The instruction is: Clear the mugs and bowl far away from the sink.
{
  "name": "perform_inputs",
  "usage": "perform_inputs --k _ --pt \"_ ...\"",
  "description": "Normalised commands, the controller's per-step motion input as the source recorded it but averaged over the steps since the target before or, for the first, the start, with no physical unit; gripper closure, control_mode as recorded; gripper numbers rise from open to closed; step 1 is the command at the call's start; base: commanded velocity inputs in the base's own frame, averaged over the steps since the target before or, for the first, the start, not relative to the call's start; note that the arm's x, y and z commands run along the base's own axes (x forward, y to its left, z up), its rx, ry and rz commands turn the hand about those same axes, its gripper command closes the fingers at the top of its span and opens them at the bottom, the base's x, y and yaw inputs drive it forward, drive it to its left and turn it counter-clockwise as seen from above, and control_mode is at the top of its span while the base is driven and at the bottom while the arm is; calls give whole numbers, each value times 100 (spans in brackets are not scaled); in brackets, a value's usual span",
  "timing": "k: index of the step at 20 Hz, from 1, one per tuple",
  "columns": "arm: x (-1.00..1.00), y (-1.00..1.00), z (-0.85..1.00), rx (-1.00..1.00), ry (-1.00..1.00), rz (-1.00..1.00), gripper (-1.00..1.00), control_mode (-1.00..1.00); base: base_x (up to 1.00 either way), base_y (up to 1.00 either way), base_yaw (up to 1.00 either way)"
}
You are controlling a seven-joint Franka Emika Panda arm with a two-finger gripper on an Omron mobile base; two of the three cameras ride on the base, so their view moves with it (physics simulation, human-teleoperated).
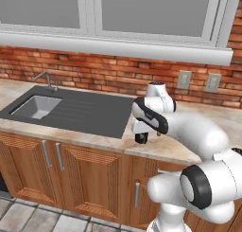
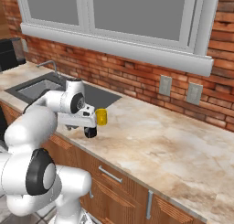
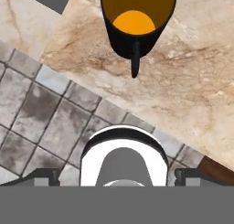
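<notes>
One counter [image 2: 173, 145] of beige marbled stone is seen, running below a red brick wall [image 2: 137, 81] and above wooden cabinets [image 1: 71, 165]. One sink [image 1: 37, 106] is set into it: a light-grey basin in a dark ribbed surround, with a thin metal tap behind it. Two wall outlets [image 2: 164, 86] are mounted on the brick.

One mug [image 2: 101, 117], bright yellow, is counted; it stands upright on the counter, just past the right end of the sink surround and near the counter's front edge. From the hand view the mug [image 3: 137, 24] is seen from above, its handle turned toward the camera.

One tool [image 2: 90, 132] is seen, hanging just beside the mug over the counter's front edge. Nothing is seen between its fingers; they are spread apart.
</notes>
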Motion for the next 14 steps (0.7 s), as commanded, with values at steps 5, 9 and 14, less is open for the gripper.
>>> perform_inputs --k 5,9,14 --pt "34 -13 -25 0 0 4 -100 -100 0 0 0" --pt "18 -18 -19 0 0 1 -100 -100 0 0 0" --pt "17 0 -4 0 0 0 -100 -100 0 0 0"
